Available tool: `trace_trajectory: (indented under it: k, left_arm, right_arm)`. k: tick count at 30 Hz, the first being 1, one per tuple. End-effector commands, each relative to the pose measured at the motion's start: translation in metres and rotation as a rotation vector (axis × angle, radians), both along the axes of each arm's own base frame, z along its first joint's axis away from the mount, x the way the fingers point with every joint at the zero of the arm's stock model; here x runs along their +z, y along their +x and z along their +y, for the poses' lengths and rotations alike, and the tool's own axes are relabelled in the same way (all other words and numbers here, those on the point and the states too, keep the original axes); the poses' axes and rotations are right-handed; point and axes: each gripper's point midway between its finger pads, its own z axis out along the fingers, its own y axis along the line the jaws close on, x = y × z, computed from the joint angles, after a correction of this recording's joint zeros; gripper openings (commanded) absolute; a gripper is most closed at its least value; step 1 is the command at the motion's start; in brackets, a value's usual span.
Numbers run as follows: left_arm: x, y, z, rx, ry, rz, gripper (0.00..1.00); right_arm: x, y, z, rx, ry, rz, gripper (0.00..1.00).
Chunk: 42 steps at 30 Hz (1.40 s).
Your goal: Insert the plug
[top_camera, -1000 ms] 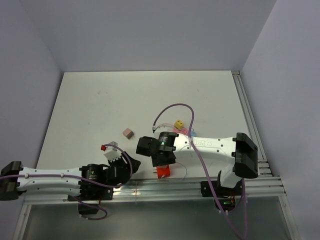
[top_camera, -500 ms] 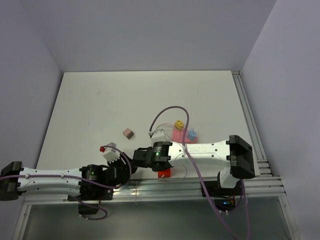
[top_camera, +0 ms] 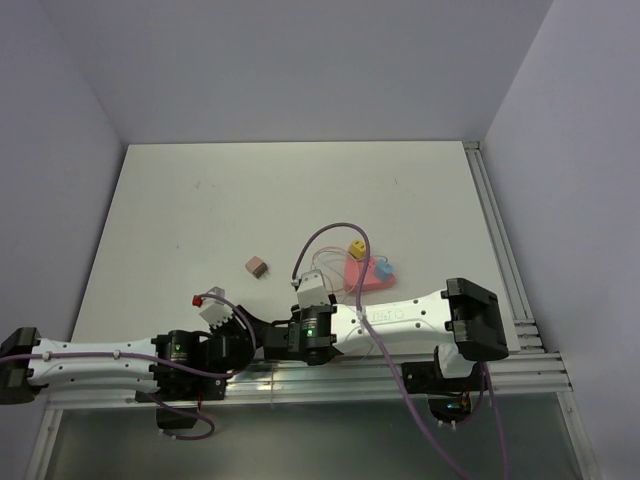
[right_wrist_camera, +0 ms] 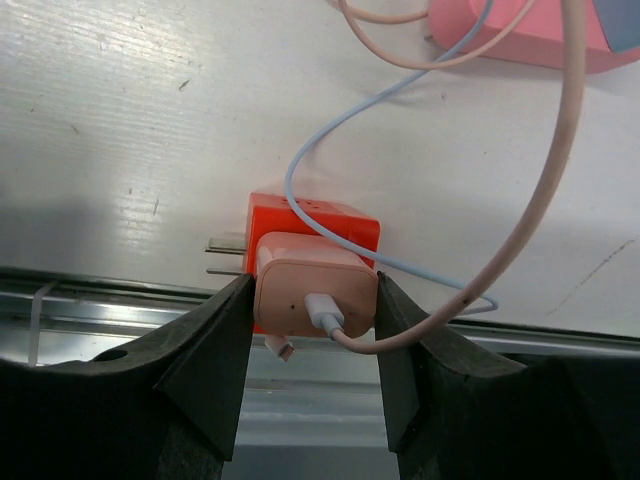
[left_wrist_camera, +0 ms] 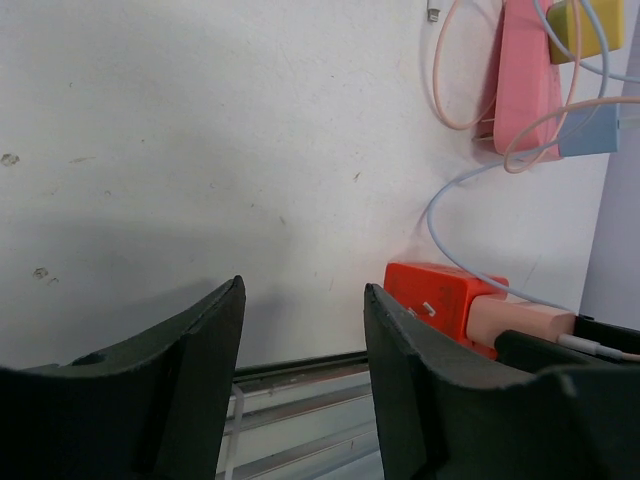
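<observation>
My right gripper [right_wrist_camera: 313, 300] is shut on a pink plug [right_wrist_camera: 290, 285] with a pink cable in its back. The plug's front sits against an orange adapter block [right_wrist_camera: 330, 222] whose two metal prongs stick out to the left. In the left wrist view the orange block [left_wrist_camera: 440, 295] and pink plug [left_wrist_camera: 515, 322] lie just right of my left gripper [left_wrist_camera: 304, 290], which is open with only table between its fingers. From above, the left gripper [top_camera: 225, 328] and right gripper [top_camera: 272, 336] nearly meet at the near edge, and the block is hidden under them.
A pink power strip [top_camera: 362, 275] with a yellow plug [top_camera: 354, 247], a blue plug [top_camera: 383, 270] and looping cables lies behind the right arm. A small brown block [top_camera: 257, 266] sits further left. A metal rail [top_camera: 330, 372] runs along the near edge.
The right arm has turned and dipped slightly at the pink plug and orange block, which the arms now hide from above. The left gripper's jaws narrowed slightly.
</observation>
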Motion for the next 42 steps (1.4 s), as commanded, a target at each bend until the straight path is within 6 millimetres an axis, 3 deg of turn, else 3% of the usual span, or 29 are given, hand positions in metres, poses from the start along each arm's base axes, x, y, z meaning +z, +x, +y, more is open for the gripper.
trace_trajectory:
  k: [1, 8, 16, 18, 21, 24, 25, 27, 28, 29, 31, 34, 37, 38, 40, 41, 42]
  left_arm:
    - [-0.001, 0.003, 0.008, 0.043, -0.007, 0.003, 0.56]
    - [0.003, 0.005, 0.012, 0.061, 0.004, 0.004, 0.56]
    - [0.007, 0.005, 0.016, 0.070, 0.013, 0.005, 0.55]
    - [0.008, 0.005, 0.016, 0.068, 0.015, 0.003, 0.55]
    - [0.010, 0.006, 0.016, 0.068, 0.026, -0.006, 0.57]
    - [0.015, 0.007, 0.017, 0.070, 0.031, -0.014, 0.60]
    - [0.016, 0.007, 0.016, 0.068, 0.032, -0.015, 0.61]
    - [0.020, 0.007, 0.014, 0.048, 0.035, -0.028, 0.77]
    - [0.021, 0.006, 0.012, 0.033, 0.035, -0.028, 0.83]
    - [0.023, 0.005, 0.010, 0.023, 0.027, -0.029, 0.94]
    - [0.028, 0.003, 0.003, -0.018, 0.017, -0.042, 0.99]
    - [0.035, 0.000, -0.008, -0.081, 0.010, -0.064, 1.00]
    - [0.042, -0.003, -0.019, -0.169, 0.024, -0.113, 0.99]
    - [0.055, -0.005, -0.034, -0.214, -0.028, -0.137, 0.99]
    - [0.066, -0.008, -0.048, -0.326, -0.001, -0.228, 1.00]
    - [0.072, -0.008, -0.057, -0.373, 0.026, -0.274, 1.00]
    - [0.074, -0.009, -0.061, -0.398, 0.044, -0.289, 1.00]
  right_arm:
    - [-0.059, -0.027, -0.023, -0.028, -0.113, 0.168, 0.00]
    - [-0.106, -0.044, -0.020, -0.004, -0.109, 0.234, 0.00]
    - [-0.125, -0.045, -0.026, 0.001, -0.094, 0.218, 0.00]
    - [-0.115, -0.038, -0.024, -0.003, -0.082, 0.174, 0.00]
    - [-0.077, -0.017, -0.008, 0.023, -0.035, 0.057, 0.00]
    - [-0.038, 0.004, 0.011, 0.051, 0.032, 0.001, 0.12]
    - [-0.031, 0.010, 0.013, 0.055, 0.044, -0.006, 0.26]
    - [-0.015, 0.023, 0.017, 0.079, 0.086, -0.009, 0.43]
    - [-0.013, 0.027, 0.016, 0.087, 0.100, -0.007, 0.66]
    - [-0.003, 0.035, 0.020, 0.096, 0.145, -0.013, 0.71]
    - [0.000, 0.037, 0.017, 0.103, 0.169, 0.002, 0.82]
    - [0.012, 0.033, 0.015, 0.138, 0.224, 0.023, 0.90]
    - [0.030, 0.023, 0.012, 0.166, 0.311, 0.046, 0.91]
    - [0.048, 0.020, 0.005, 0.161, 0.372, 0.040, 0.91]
    - [0.063, 0.010, -0.006, 0.180, 0.435, 0.056, 0.90]
    - [0.089, 0.004, -0.011, 0.205, 0.537, 0.042, 0.90]
    - [0.098, -0.001, -0.017, 0.220, 0.581, 0.042, 0.90]
